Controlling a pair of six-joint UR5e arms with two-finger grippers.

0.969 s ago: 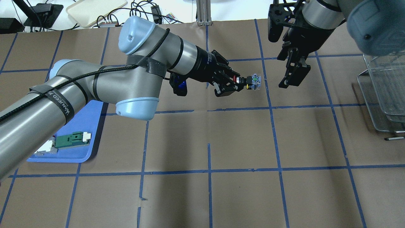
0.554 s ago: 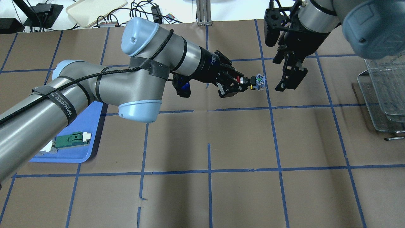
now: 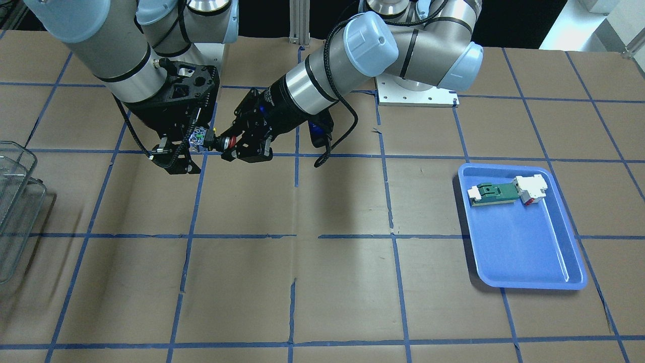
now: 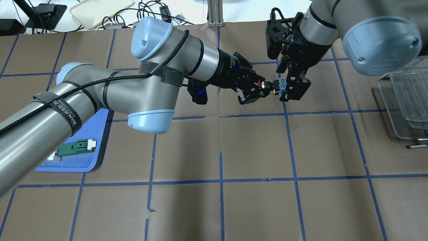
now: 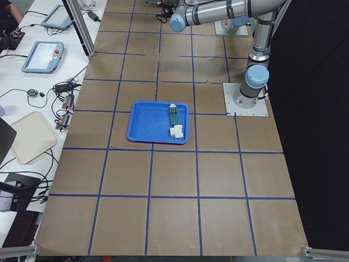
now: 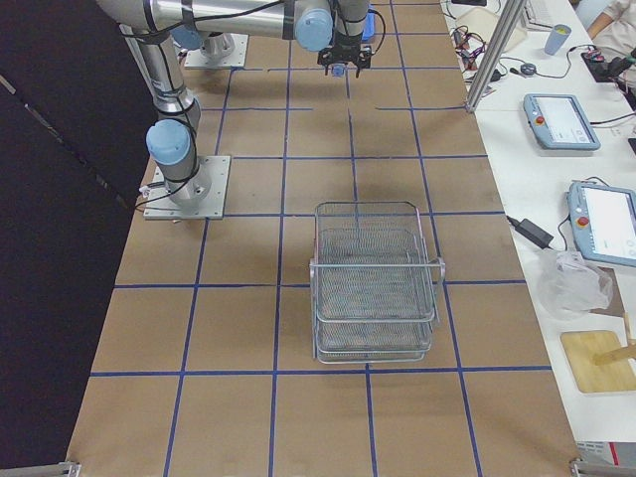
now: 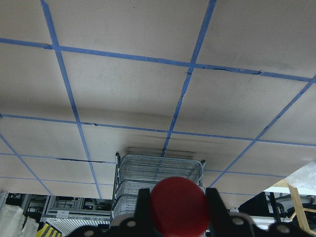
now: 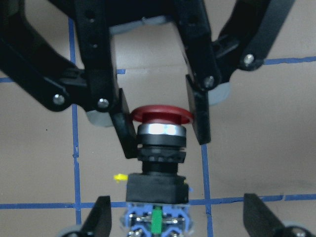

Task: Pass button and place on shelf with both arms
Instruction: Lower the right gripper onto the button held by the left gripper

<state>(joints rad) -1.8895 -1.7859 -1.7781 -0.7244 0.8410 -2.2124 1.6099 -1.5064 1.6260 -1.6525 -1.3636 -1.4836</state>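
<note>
The button (image 4: 276, 85), with red cap, black collar and whitish-blue block, hangs level above the table. My left gripper (image 4: 263, 86) is shut on its cap end. In the right wrist view the left fingers (image 8: 126, 129) clamp beside the red cap and collar (image 8: 161, 143). My right gripper (image 4: 288, 87) is open, its fingertips (image 8: 101, 218) standing wide on either side of the block without touching it. The front view shows the button (image 3: 205, 141) between the right gripper (image 3: 184, 151) and the left gripper (image 3: 229, 144). The wire shelf (image 4: 404, 100) stands at the right edge.
A blue tray (image 3: 524, 262) on my left holds a green-and-white part (image 3: 491, 191) and a white block with a red tab (image 3: 530, 187). The shelf (image 6: 373, 288) has tiered baskets; the left wrist view shows it (image 7: 158, 173) beyond the red cap (image 7: 178, 206).
My right gripper has moved left and down to the button and now straddles its block end. My left gripper has carried the button a little to the right.
</note>
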